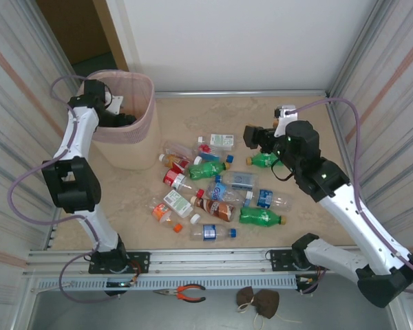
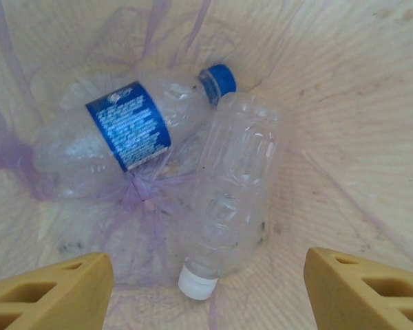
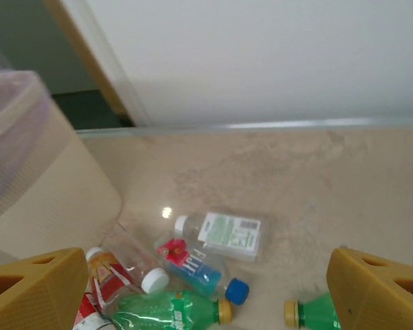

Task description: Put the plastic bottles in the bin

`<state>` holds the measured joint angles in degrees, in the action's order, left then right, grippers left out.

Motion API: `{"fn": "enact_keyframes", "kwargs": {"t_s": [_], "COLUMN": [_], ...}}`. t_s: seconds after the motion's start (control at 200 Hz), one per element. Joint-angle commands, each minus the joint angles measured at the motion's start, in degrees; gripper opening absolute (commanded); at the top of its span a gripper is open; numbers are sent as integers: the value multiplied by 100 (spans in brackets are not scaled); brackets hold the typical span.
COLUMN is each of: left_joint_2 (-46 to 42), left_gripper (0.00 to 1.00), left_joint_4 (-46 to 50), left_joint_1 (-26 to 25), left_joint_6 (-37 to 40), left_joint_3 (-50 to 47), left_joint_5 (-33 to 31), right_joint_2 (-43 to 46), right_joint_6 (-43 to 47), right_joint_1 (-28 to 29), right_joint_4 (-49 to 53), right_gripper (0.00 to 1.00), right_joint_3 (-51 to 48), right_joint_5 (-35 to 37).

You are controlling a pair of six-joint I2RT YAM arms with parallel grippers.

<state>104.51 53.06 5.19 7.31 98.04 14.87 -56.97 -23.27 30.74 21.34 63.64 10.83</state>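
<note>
Far left, ten o'clock on the table: one pale pink translucent ribbed plastic bin (image 1: 132, 148), upright, with a rounded rim. The left gripper (image 2: 203, 258) is down in its mouth. Its tan fingers (image 2: 55, 289) are spread wide, released, holding nothing.

Two bottles lie on their sides in the bin bottom, touching. The first is a crumpled clear bottle with blue label and blue cap (image 2: 124, 130), cap toward one o'clock. The second is a clear unlabelled bottle with white cap (image 2: 234, 185), cap toward six o'clock, base against the blue cap. Thin film with purplish streaks lies under them.

Centre of the beige marbled table (image 1: 296, 110): a loose pile of small plastic bottles (image 1: 213, 189), all lying down, many touching or overlapping. I count about fifteen, but the overlap makes the exact number unsure. Three are green for sure. The rest are clear, with blue, red, white-green, brown or orange labels and blue, white, red, yellow or orange caps.

Six o'clock, on the ledge below the rail: one pair of orange-handled pliers (image 1: 186, 293).

Right, two o'clock of the pile: the right gripper (image 3: 205, 275) is above the table, fingers well apart, released, empty. A green bottle with yellow cap (image 1: 265, 159) lies just beside it at five o'clock.
</note>
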Motion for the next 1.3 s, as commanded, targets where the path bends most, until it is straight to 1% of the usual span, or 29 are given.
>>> {"fn": "enact_keyframes", "kwargs": {"t_s": [0.0, 0.14, 0.266, 0.381, 0.491, 0.601, 0.782, 0.887, 0.922, 1.207, 1.293], "left_joint_2": [-357, -530, -657, -713, -755, -796, -845, -854, -861, -880, -898], "left_gripper": [73, 72, 72, 72, 73, 73, 73, 73, 73, 73, 73], "left_joint_4": [-227, -410, -533, -579, -586, -611, -652, -646, -653, -709, -703], "left_joint_1": [38, 36, 38, 35, 35, 39, 47, 57, 52, 57, 60], "left_joint_6": [42, 28, 13, 12, 31, 39, 41, 51, 44, 42, 42], "left_joint_3": [-196, -383, -498, -573, -603, -635, -689, -709, -716, -760, -776], "left_joint_5": [332, 503, 545, 531, 499, 506, 525, 525, 525, 573, 561], "right_joint_2": [-309, -908, -1504, -2066, -2629, -3118, -3637, -3780, -3845, -4520, -4705], "right_joint_6": [-1284, -2685, -3966, -4933, -5622, -5920, -6185, -6215, -6187, -5885, -5772], "right_joint_1": [-341, -835, -1106, -1379, -1700, -2040, -2390, -2496, -2535, -2787, -2862], "right_joint_4": [250, 871, 1651, 2239, 2629, 2684, 2425, 2259, 2223, 1801, 1640], "right_gripper": [89, 89, 91, 92, 93, 93, 94, 97, 100, 100, 98], "right_joint_3": [-45, 100, 309, 511, 679, 743, 653, 595, 606, 644, 630], "right_joint_5": [13, 96, 402, 281, -127, -698, -1265, -1311, -1321, -1826, -1936]}}
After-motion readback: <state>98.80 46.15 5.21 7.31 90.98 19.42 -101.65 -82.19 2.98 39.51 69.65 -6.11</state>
